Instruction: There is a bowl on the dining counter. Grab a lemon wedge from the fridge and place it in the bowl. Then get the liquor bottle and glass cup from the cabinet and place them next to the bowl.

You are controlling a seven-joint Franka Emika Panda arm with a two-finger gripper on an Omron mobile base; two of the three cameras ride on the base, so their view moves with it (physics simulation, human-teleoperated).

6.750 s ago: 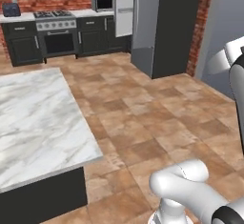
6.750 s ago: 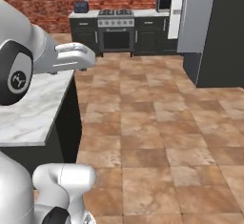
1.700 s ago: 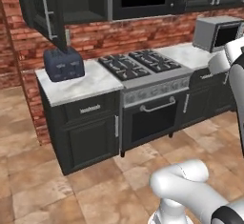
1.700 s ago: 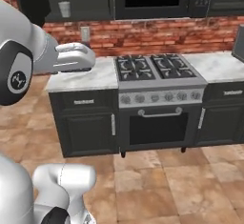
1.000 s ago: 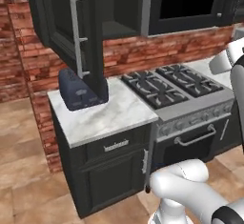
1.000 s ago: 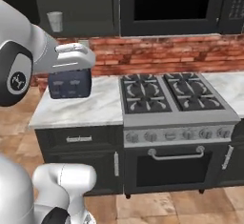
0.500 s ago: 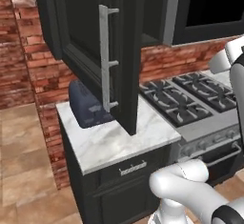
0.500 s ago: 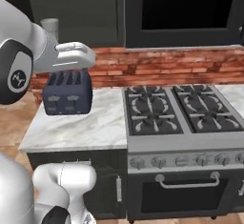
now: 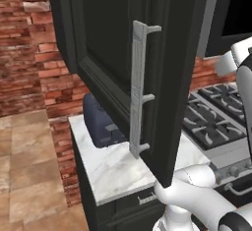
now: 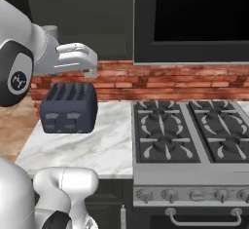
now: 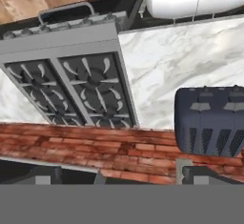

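The black cabinet's door point(image 9: 162, 77) stands open, its long silver bar handle point(image 9: 139, 90) facing me close up. A small grey glass cup point(image 10: 50, 30) peeks from the dark cabinet just above my arm. My gripper point(image 10: 90, 65) hangs in front of the cabinet, above the toaster, its jaws open with nothing between them. In the hand view the gripper point(image 11: 122, 178) looks down on the worktop, and two dark fingertips show at the bottom. The bowl, dining counter, lemon wedge, fridge and liquor bottle are out of view.
A dark blue toaster point(image 10: 68, 107) sits on the marble worktop point(image 10: 97, 145) under the cabinet, against the brick wall point(image 10: 160, 84). A gas stove point(image 10: 192, 130) adjoins it on the right, with a black appliance point(image 10: 192, 18) above. The open door juts out over the worktop's front.
The whole picture has shifted: the base has driven closer to the cabinet and toaster, which loom larger. The gripper's jaws stay open.
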